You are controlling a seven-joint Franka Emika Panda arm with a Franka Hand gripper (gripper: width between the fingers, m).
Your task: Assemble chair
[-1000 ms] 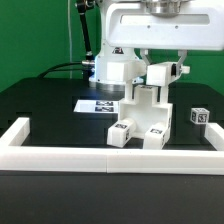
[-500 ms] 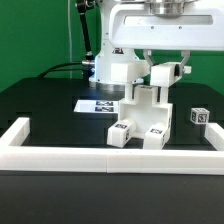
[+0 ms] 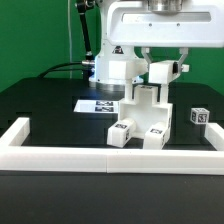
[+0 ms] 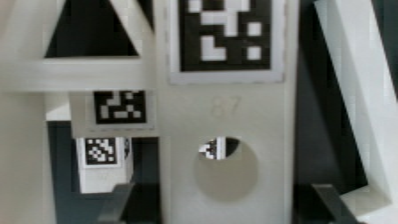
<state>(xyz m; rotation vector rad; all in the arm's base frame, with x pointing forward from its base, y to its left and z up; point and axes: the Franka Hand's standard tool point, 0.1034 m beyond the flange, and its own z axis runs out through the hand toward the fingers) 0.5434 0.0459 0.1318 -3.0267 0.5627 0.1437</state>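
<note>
The partly built chair [image 3: 141,117] of white blocks with marker tags stands in the middle of the black table. Directly above its top, my gripper [image 3: 165,68] is shut on a white chair piece [image 3: 163,72] that sits at the upper end of the assembly. In the wrist view this piece [image 4: 226,110] runs down the middle, with a tag on it and a round hole. My gripper [image 4: 226,208] has a dark finger [image 4: 132,205] on each side of it. Other tagged chair parts [image 4: 118,108] show behind it.
A long low white barrier wall [image 3: 110,155] runs along the front and turns back at both ends. The marker board [image 3: 97,104] lies flat towards the exterior view's left of the chair. A small white tagged block [image 3: 198,117] sits apart on the exterior view's right.
</note>
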